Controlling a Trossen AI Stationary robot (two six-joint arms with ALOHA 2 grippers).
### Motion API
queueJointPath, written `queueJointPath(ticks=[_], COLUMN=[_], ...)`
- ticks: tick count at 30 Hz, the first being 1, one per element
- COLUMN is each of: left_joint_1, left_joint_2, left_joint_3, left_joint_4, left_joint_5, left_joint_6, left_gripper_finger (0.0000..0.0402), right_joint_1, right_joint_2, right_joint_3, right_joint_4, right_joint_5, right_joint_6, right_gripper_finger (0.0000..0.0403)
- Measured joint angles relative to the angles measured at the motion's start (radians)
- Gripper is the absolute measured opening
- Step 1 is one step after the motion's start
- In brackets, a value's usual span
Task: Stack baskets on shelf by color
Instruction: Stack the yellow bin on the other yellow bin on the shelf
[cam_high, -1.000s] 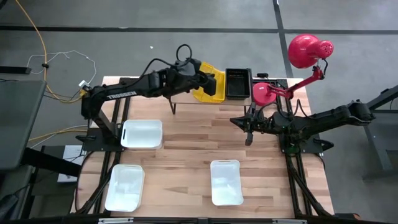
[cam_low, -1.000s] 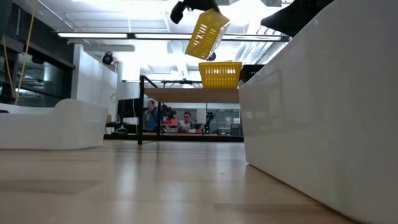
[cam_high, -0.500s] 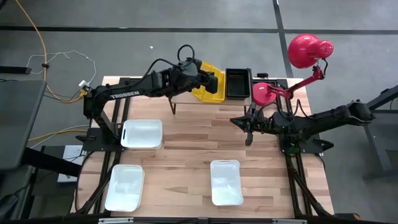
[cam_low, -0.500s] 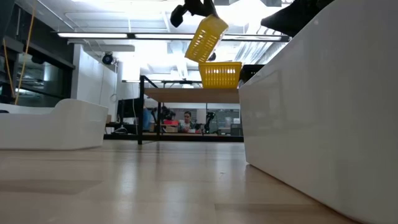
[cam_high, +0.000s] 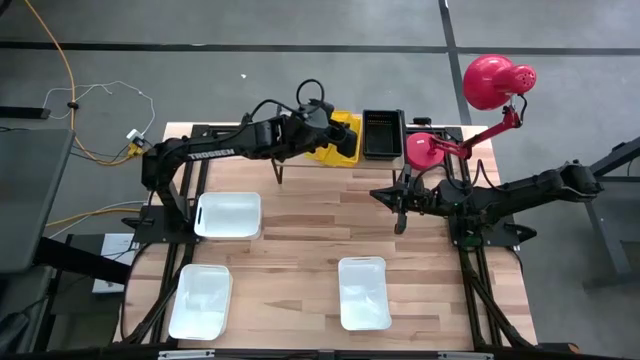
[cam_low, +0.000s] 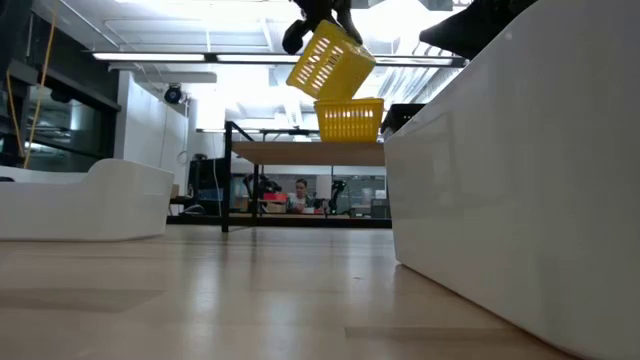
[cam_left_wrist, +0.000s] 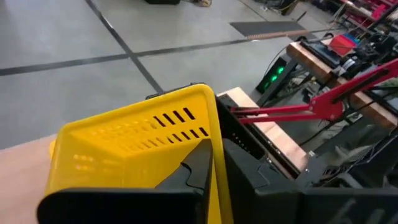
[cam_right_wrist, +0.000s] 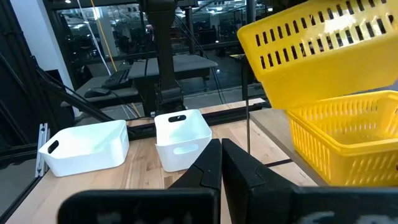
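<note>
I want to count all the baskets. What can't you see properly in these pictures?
- High view: left tool covers most of the tilted yellow basket and whatever sits under it on the shelf.
- Low view: a white basket blocks the table's right side; the black basket barely shows.
- Left wrist view: unclear whether the tool's fingers grip the basket.

White "TROSSEN" lettering along the left arm (cam_high: 215, 153) (high view only), no other text legible

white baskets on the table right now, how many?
3. One white basket sits at the left, in front of the shelf; a second at the near left corner; a third near the front edge, centre-right. None shows on the shelf, though the left arm covers part of it.
</note>
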Motion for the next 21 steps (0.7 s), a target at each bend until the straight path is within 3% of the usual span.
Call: queueJointPath(ticks=[21], left_joint_1=[0.000], left_joint_2=[-0.001], left_joint_3=[0.000], left_joint_4=[0.080], left_joint_5=[0.000], left_joint_6=[0.045], left_gripper_finger=[0.0021], right_joint_1=[0.000], right_joint_2=[0.000], right_joint_3=[0.000], right_joint_4=[0.000], right_joint_5=[0.000], right_joint_6=[0.000], right_gripper_finger=[0.0000])
